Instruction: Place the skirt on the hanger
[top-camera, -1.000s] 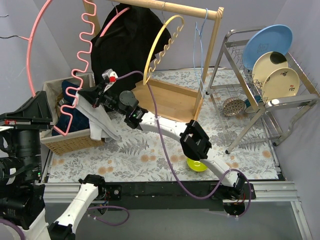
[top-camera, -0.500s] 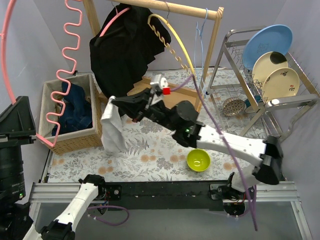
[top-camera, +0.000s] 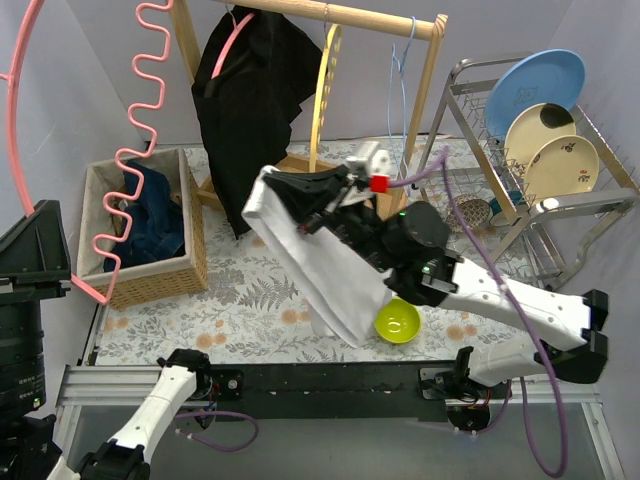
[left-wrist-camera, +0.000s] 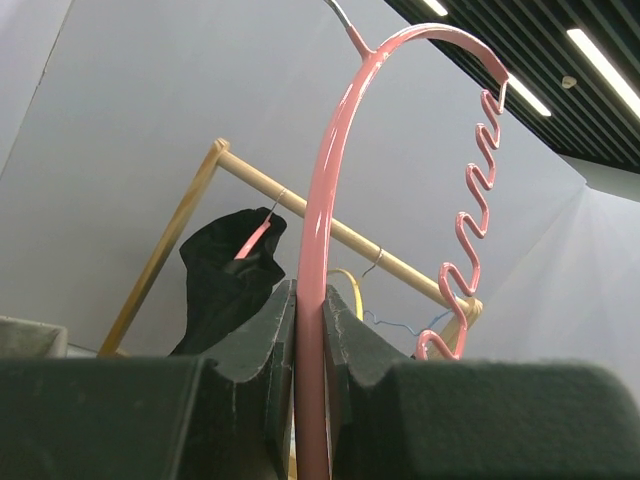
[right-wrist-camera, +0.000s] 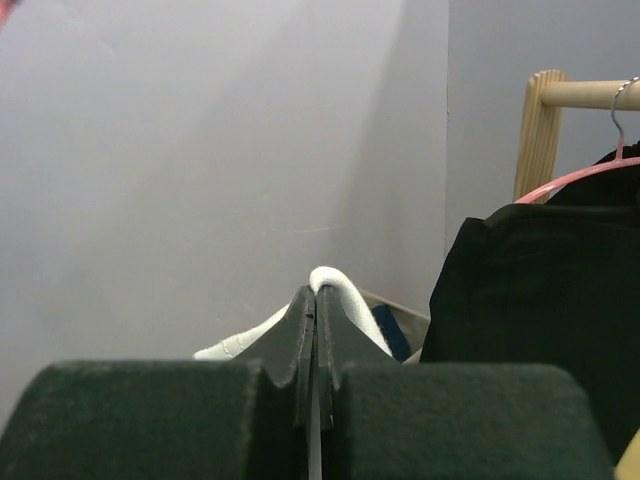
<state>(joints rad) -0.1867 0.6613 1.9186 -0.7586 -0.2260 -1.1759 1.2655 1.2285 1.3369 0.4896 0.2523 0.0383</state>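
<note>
Right gripper (right-wrist-camera: 316, 300): jaws pressed together on a fold of the white skirt (right-wrist-camera: 335, 285). The fold rises just above the fingertips in the wrist view.

In the top view the right gripper (top-camera: 288, 192) is raised over the middle of the table (top-camera: 250, 300). The skirt (top-camera: 320, 265) hangs from it as a long band running toward 5 o'clock. The band's lower end lies just beside the green bowl (top-camera: 397, 322), at the bowl's 9 o'clock.

Left gripper (left-wrist-camera: 310, 310): jaws clamped on the bar of the pink hanger (left-wrist-camera: 330, 150). The bar passes between the pads and curves up to a metal hook, and the wavy lower bar runs down on the right. In the top view the pink hanger (top-camera: 150, 120) stands at 10 o'clock from the right gripper, well apart from the skirt.

Surroundings, top view:
- Black garment (top-camera: 250, 100) hangs from the wooden rail (top-camera: 340, 15), at 12 o'clock from the right gripper.
- Yellow hanger (top-camera: 322, 100) hangs on the same rail, at 3 o'clock from the garment.
- Wicker basket (top-camera: 150, 275) with blue cloth (top-camera: 150, 215) inside, at 9 o'clock.
- Dish rack (top-camera: 560, 205) holding plates, at 3 o'clock.
</note>
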